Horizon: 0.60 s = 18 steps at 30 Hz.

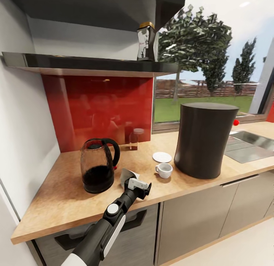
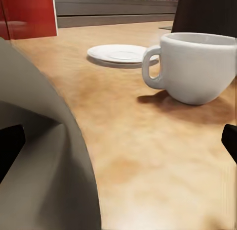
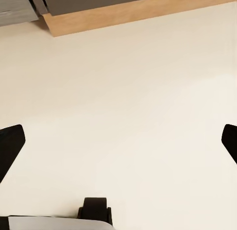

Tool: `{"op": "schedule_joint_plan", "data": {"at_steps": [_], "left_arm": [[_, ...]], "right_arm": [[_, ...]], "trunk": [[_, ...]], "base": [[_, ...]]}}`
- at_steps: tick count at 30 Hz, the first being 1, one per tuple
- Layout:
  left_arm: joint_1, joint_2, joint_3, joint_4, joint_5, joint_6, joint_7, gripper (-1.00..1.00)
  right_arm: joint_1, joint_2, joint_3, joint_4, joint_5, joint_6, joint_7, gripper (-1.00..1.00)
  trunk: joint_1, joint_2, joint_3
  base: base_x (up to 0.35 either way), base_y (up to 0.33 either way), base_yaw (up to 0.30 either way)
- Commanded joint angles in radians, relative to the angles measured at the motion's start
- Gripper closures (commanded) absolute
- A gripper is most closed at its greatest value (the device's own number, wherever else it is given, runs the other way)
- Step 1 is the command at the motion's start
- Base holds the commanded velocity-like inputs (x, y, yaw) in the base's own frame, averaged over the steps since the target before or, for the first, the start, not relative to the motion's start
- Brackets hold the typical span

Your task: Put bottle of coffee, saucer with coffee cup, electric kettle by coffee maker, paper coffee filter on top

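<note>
Left hand spread beside paper coffee filter, perhaps touching.

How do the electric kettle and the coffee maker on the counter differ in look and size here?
The electric kettle is clear glass with a looped black handle; the coffee maker is an opaque, matte dark-grey drum without a handle. The kettle is about two-thirds the coffee maker's height. Both stand upright on the kitchen countertop.

The left arm is a black tubular link with a white side panel, a round white joint cap and a white-and-black wrist block.
</note>
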<state>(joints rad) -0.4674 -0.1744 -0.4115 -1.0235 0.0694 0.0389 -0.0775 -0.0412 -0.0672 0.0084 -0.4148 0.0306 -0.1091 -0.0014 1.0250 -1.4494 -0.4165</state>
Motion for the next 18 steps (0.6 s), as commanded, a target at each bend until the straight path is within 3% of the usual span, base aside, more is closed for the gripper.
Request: {"op": "schedule_joint_plan", "data": {"at_steps": [1, 18], "left_arm": [[-0.001, 0.0, 0.0, -0.001, 0.007, 0.004, -0.003, -1.0], [-0.001, 0.0, 0.002, 0.0, 0.007, 0.004, -0.004, -1.0]], "right_arm": [[-0.001, 0.0, 0.001, 0.001, 0.003, -0.003, 0.0, -1.0], [0.0, 0.0, 0.001, 0.001, 0.003, -0.003, 0.0, -1.0]], "trunk": [[0.0, -0.001, -0.001], [0.0, -0.001, -0.001]], "base": [[0.0, -0.029, 0.0], [0.0, -0.005, 0.0]]}}
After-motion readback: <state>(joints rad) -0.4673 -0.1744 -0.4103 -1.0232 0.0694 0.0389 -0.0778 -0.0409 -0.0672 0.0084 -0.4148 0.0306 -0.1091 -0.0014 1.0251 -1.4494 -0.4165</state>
